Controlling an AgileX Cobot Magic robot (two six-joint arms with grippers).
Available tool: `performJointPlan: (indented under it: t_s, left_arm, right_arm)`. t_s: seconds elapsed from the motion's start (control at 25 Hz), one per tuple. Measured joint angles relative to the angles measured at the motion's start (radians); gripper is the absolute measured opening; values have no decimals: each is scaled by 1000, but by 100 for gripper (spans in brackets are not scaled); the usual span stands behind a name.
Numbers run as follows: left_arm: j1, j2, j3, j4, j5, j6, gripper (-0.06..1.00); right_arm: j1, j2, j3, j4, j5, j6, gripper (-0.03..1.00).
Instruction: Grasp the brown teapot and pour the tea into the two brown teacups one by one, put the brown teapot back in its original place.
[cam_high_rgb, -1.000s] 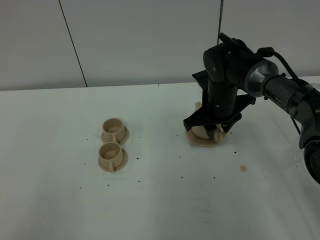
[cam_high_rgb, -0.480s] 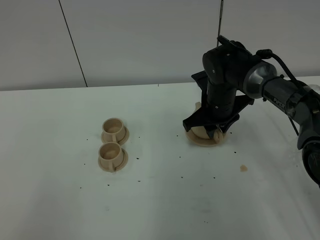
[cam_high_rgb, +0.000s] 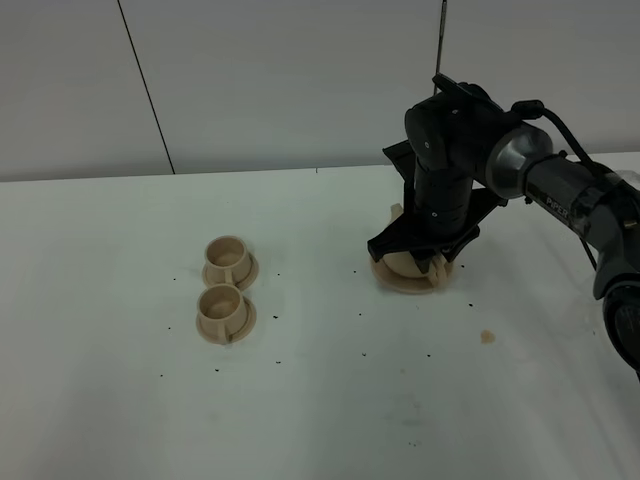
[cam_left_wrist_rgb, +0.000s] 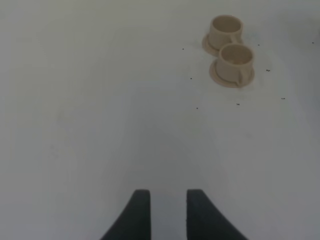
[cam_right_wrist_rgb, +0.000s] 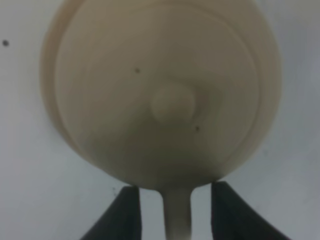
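right gripper (cam_right_wrist_rgb: 175, 200) straddles the brown teapot (cam_right_wrist_rgb: 165, 95) handle, half-open with gaps either side, seemingly lined up to grasp. the teapot sits on its saucer (cam_high_rgb: 398, 286), well apart from the two brown teacups (cam_high_rgb: 222, 310).

R gripper (cam_high_rgb: 421, 263) low over brown teapot (cam_high_rgb: 402, 262) on saucer (cam_high_rgb: 398, 286), front teacup (cam_high_rgb: 220, 308), rear teacup (cam_high_rgb: 227, 256) adjacent, well apart

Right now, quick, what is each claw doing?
Left claw: open, holding nothing.
Right claw: open, one finger either side of the handle of the brown teapot, not touching it.
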Motion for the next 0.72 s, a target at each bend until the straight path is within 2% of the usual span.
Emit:
performJointPlan:
  t_s: [0.72]
  left_arm:
    - [0, 0, 0, 0, 0, 0, 25]
  right_arm:
    - [0, 3, 0, -6, 3, -42, 10]
